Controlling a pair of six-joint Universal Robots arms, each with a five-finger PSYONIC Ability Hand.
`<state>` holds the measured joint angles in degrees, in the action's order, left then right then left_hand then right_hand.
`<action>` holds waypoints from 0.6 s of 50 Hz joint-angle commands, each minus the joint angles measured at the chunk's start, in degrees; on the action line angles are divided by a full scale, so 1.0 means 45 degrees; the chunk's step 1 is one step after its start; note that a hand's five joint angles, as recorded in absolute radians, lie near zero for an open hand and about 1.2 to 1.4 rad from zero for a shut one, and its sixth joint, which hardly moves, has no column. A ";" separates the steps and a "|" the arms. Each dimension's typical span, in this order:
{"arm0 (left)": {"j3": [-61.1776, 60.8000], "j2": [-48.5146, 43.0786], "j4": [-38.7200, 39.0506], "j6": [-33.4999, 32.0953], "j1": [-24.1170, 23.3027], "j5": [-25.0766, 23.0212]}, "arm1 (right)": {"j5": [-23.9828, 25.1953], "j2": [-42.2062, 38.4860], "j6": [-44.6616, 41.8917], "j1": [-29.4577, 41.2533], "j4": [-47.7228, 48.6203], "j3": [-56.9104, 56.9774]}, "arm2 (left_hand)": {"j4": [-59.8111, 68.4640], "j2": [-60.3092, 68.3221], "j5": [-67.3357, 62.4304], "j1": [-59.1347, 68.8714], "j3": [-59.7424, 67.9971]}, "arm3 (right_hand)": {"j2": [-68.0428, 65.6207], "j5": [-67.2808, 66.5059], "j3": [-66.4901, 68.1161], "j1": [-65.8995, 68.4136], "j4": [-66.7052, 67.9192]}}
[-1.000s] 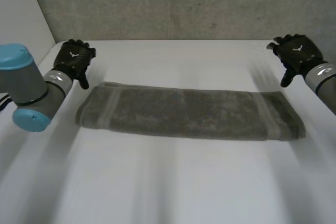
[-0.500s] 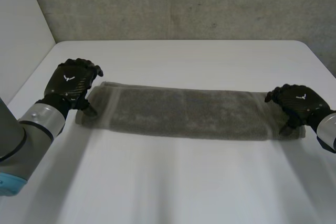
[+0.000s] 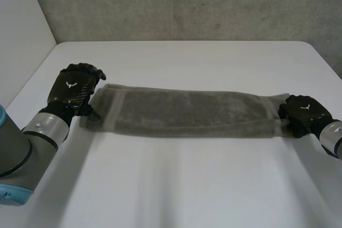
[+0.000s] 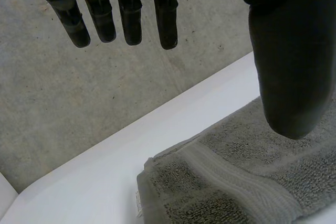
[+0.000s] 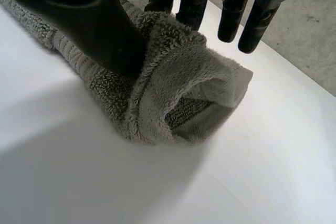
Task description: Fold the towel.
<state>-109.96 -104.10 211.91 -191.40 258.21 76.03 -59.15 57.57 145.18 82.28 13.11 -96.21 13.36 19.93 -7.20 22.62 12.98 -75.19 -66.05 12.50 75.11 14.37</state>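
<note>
1. Currently the towel point(image 3: 187, 113) lies as a long strip on the table point(image 3: 181, 185), with one hand at each short end. Judged: placed so that both ends can be lifted and the strip halved.
2. On the right hand point(image 5: 89, 19), the thumb presses the near side of the towel end and the fingers point(image 5: 194, 3) stand behind it. The cloth is bunched up between them, which reads as a pinch on the towel.
3. The left hand point(image 4: 291, 66) is wide, with its fingers point(image 4: 131, 19) straight and off the cloth and the thumb hanging over the towel end. The towel corner lies under its palm. It has no grip yet; judged to be lining up for one.
4. Hard to make out:
   - whether the left thumb tip touches the cloth;
   - how many layers the right pinch takes in;
   - some right fingertips, which are hidden behind the bunch.
</note>
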 commanded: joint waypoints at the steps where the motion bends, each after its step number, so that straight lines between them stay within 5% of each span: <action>1: -0.0077 0.0066 -0.0020 -0.0005 0.0101 0.0019 | 0.0117 0.0000 -0.0171 -0.0859 -0.0198 -0.0007 | -0.0747 -0.0626 0.0020 -0.1225 -0.0663 | -0.1070 -0.0877 -0.0555 0.1087 -0.0970; 10: -0.0116 0.0086 -0.0020 -0.0005 0.0393 0.0019 | 0.0625 0.0195 -0.3292 -0.3182 -0.1717 0.0751 | -0.0747 -0.0663 0.0057 -0.1262 -0.0663 | -0.1070 -0.0877 -0.0555 0.1087 -0.0970; 19: -0.0116 0.0125 -0.0020 -0.0025 0.0413 0.0039 | 0.0801 0.0527 -0.4450 -0.3479 -0.4573 0.3586 | -0.0747 -0.0663 0.0057 -0.1262 -0.0663 | -0.1070 -0.0877 -0.0555 0.1087 -0.0970; 24: -0.0116 0.0125 -0.0020 -0.0025 0.0413 0.0058 | 0.0625 0.1211 -0.4353 -0.2249 -0.5139 0.4797 | -0.0747 -0.0700 0.0095 -0.1300 -0.0663 | -0.1070 -0.0877 -0.0555 0.1087 -0.0970; 30: -0.0116 0.0125 -0.0020 -0.0025 0.0413 0.0117 | 0.0118 0.1816 -0.3630 0.1579 -0.5042 0.6008 | -0.0747 -0.0700 0.0095 -0.1300 -0.0663 | -0.1070 -0.0877 -0.0555 0.1087 -0.0970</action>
<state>-110.49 -103.53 211.81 -191.51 260.08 76.35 -56.66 63.88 126.10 76.39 -10.28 -73.02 13.36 19.92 -7.15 22.62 12.98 -75.24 -66.40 12.50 75.84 14.37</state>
